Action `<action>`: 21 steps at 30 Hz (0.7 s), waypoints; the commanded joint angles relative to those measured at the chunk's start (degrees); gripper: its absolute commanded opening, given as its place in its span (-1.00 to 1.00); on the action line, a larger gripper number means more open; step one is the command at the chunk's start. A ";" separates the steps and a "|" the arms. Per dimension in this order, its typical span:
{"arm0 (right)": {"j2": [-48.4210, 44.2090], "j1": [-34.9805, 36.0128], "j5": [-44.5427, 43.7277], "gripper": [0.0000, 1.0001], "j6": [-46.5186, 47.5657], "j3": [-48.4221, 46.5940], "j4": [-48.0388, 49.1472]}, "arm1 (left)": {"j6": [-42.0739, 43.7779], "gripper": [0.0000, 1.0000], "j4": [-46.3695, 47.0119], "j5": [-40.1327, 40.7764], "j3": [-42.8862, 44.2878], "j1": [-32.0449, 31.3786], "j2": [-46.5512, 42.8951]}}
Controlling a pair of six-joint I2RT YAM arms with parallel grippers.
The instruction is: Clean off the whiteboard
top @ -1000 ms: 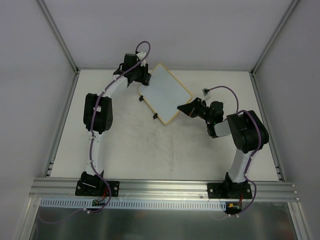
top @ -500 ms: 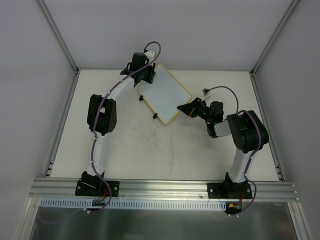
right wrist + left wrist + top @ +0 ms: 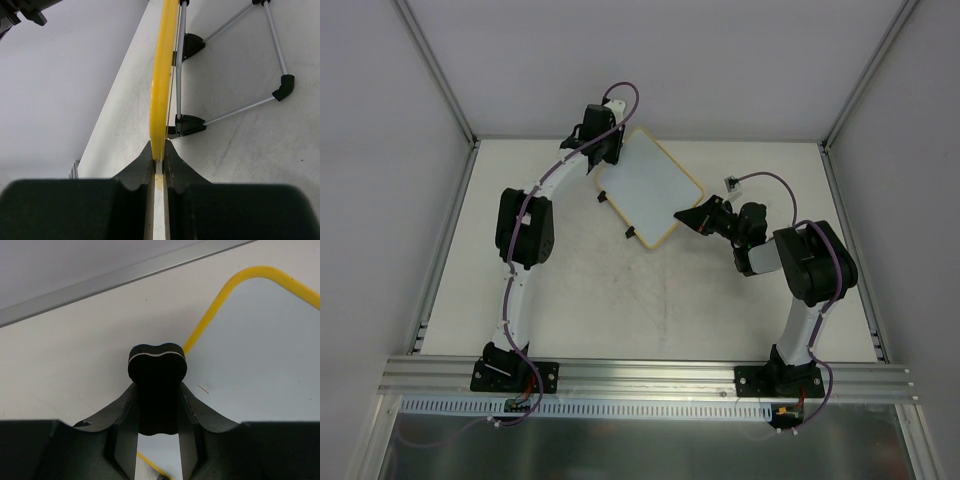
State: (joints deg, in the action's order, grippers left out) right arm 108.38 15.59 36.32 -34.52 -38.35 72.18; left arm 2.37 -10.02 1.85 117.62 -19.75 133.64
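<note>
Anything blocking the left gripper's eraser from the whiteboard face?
Nothing visible. The left gripper holds the eraser at the whiteboard's corner. The face is bare but for a small red mark. The right gripper clamps the opposite side, out of the way.

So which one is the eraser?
On the white table, look near the far edge for the flat white board with a yellow frame. At its far corner, the left gripper pinches a small black block. Unlike the black fingers beside it, it has a thin white stripe and a two-bumped top.
</note>
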 commanded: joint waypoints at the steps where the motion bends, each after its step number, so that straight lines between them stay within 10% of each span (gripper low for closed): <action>1: -2.65 1.45 4.82 -1.00 -1.34 -1.64 10.96 | 0.53 -1.00 -0.97 -1.67 1.30 0.41 -0.13; 21: -2.65 1.46 4.73 -1.00 -1.51 -1.73 11.14 | 0.35 -1.00 -1.40 -11.24 -10.48 -5.38 -4.79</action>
State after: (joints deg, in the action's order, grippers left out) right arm 108.38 15.59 36.36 -34.76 -38.35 72.20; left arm 2.87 -7.11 -1.78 110.02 -20.69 130.26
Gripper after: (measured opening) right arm 0.080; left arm 0.301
